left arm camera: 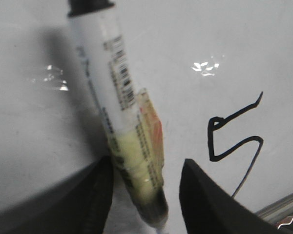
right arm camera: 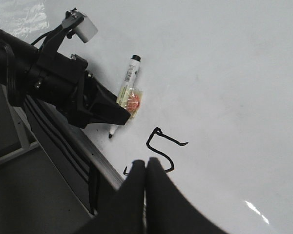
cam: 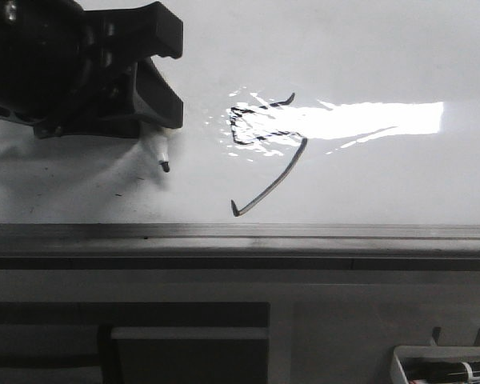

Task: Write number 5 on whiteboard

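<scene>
The number 5 point(cam: 280, 181) is drawn in thin black strokes on the glossy whiteboard point(cam: 384, 184), partly washed out by glare. It also shows in the left wrist view point(left arm camera: 210, 141) and the right wrist view point(right arm camera: 149, 143). A white marker point(left arm camera: 122, 92) with a yellow and orange label lies on the board left of the 5, tip point(cam: 165, 166) toward the rail. My left gripper point(cam: 176, 72) is open, its jaws standing either side of the marker with a gap on one side. My right gripper point(right arm camera: 145, 163) is shut and empty, held high above the board, away from the 5.
A grey metal rail point(cam: 304, 232) runs along the board's near edge. A white tray point(cam: 440, 370) holding a marker sits below at the right. The left arm and its cables point(right arm camera: 49, 78) reach over the rail in the right wrist view.
</scene>
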Controlling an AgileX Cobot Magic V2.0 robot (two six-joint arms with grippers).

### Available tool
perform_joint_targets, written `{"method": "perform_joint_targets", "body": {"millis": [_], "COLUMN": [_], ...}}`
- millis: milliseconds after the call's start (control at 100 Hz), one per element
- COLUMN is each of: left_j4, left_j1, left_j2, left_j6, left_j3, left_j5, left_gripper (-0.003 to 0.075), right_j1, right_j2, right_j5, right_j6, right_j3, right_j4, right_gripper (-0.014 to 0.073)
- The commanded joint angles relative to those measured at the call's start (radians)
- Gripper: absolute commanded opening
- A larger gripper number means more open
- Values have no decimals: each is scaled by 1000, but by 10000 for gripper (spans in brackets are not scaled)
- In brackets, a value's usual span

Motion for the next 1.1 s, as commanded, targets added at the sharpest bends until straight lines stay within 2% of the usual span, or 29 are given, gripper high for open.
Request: {"method": "perform_joint_targets", "body": {"millis": [0, 250, 570, 650, 720, 840, 950, 1091], "left_j4": [-24, -24, -24, -22, -18, 38, 92, 104], "left_j1": [18, 18, 18, 18, 18, 18, 18, 18], "left_j2": [29, -4, -315, -421, -526, -730, -896, -1044], "left_j6": [-8, -8, 2, 2, 3, 7, 7, 9], "left_j3": [0, -6, 62, 126, 186, 291, 353, 403], "left_j5": [-120, -127, -43, -37, -37, -10, 49, 47], "left_gripper": [394, 632, 628, 562, 472, 222, -21, -20], "right_j1": [-2, -2, -2, -2, -2, -2, -2, -2], "right_j2": [-3, -3, -49, -108, -178, -321, -464, -578], "right_j5": [-47, -47, -58, -79, -61, -9, 6, 13], "right_j6": [3, 3, 3, 22, 104, 207, 212, 212], "right_j3": [-29, -29, -12, 38, 104, 230, 319, 360], "right_j4": [-46, -46, -49, -90, -166, -275, -279, -279], "right_gripper": [-61, -61, -61, -60, -60, -61, -61, -61]}}
